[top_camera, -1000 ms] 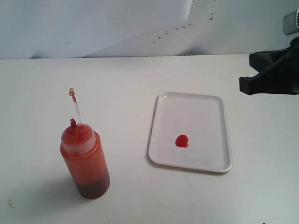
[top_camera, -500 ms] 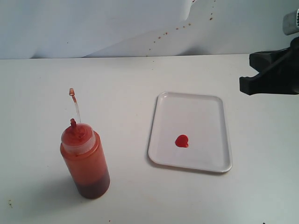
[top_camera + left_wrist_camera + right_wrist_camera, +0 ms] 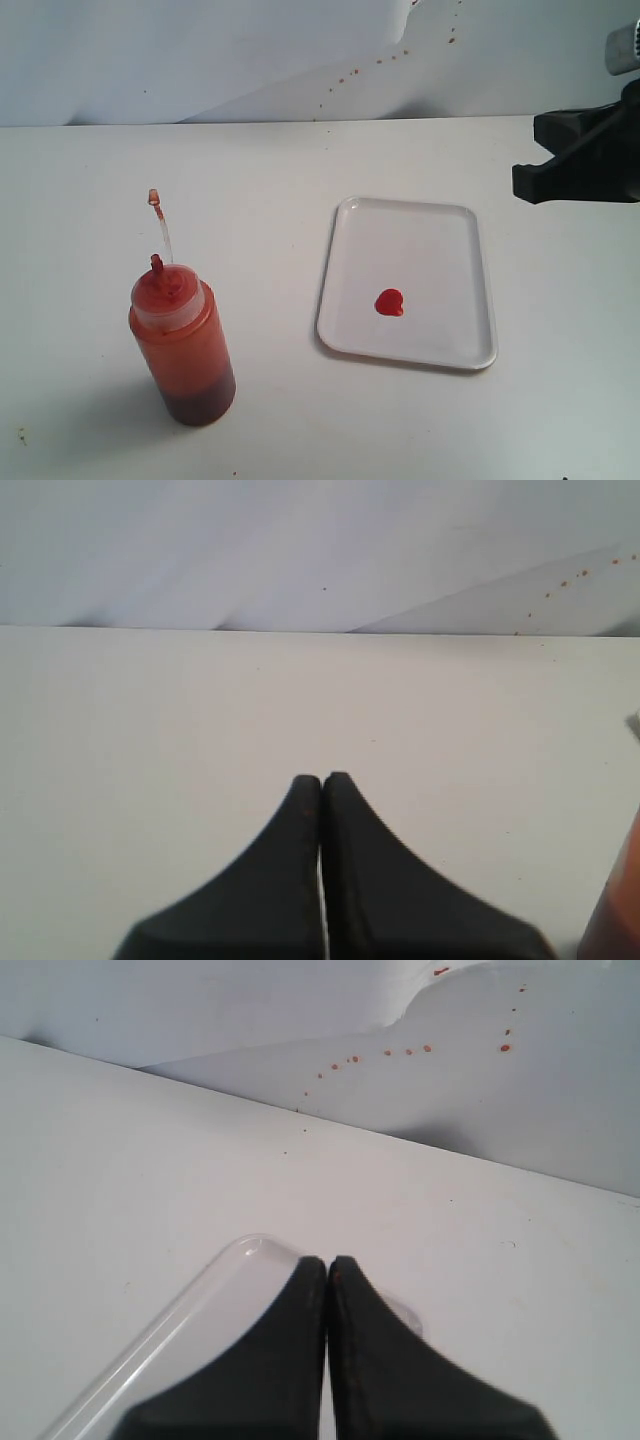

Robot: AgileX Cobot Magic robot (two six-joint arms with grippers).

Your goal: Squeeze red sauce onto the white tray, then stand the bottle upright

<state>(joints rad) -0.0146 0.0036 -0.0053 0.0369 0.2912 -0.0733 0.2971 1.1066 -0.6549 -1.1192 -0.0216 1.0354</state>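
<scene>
Nearest, on the left of the table (image 3: 300,170), the bottle (image 3: 183,345) stands upright on its base with nothing gripping it. Its translucent wall shows red-orange, darker toward the bottom. The pointed red nozzle (image 3: 157,264) is uncapped, and a thin clear strap rises from the shoulder to a small cap (image 3: 154,197) that stands above and just behind the nozzle. To the right and a little farther back, well apart from the bottle, the white tray (image 3: 440,240) lies flat on the table with its long sides running near to far. A small heart-shaped blob of red sauce (image 3: 389,302) sits on the tray's near half, slightly left of its middle and clear of the rim. The left fingers (image 3: 295,825) are pressed together tip to tip and hold nothing; they hang over bare table, with a red-orange sliver of the bottle at the edge of their wrist view. The right fingers (image 3: 300,1310) are likewise closed and empty, poised over a rounded corner of the tray. A black part of the right arm (image 3: 580,155) shows at the far right, beyond the tray's far right corner. Behind the table, the pale wall (image 3: 200,60) carries a scatter of small brownish-red specks (image 3: 350,72).
</scene>
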